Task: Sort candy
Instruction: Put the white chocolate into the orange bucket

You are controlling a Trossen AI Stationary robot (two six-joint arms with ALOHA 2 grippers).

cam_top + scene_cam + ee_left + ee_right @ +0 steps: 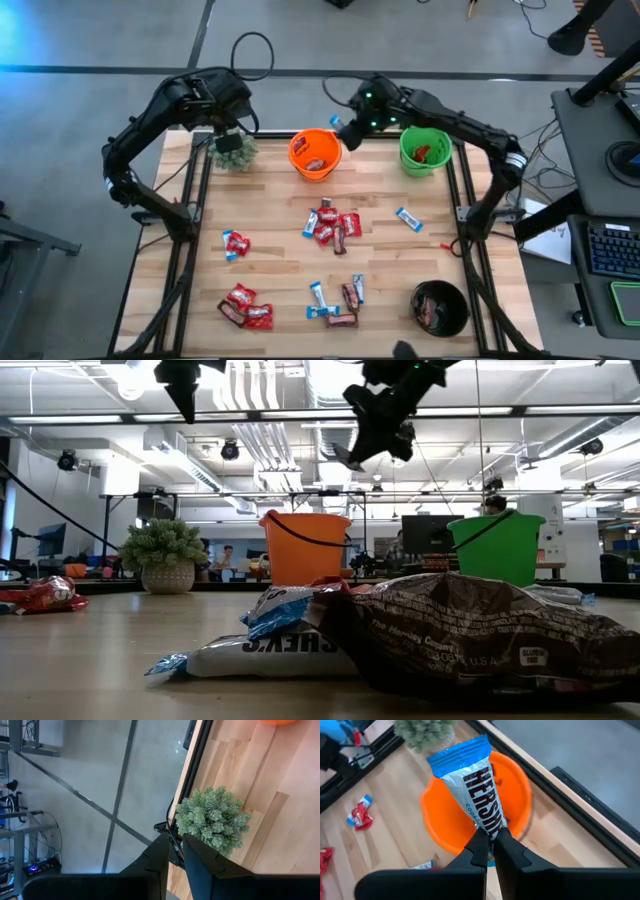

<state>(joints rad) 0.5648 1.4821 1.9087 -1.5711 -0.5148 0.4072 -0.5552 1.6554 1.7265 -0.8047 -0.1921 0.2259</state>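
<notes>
Right fingers [490, 845] pinching blue-and-white bar [475, 782] over orange bucket [440, 832]; next, release inside. Left fingers [175, 852] nearly pressed together, empty, above plant [212, 820].

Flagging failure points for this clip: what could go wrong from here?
The right tool pinches only the tip of the blue-and-white wrapped bar over the orange plastic bucket; it may slip or drop outside. That bucket already holds a red packet, suggesting mis-sorting. The left tool hangs beside the small green potted plant and could knock it.
</notes>
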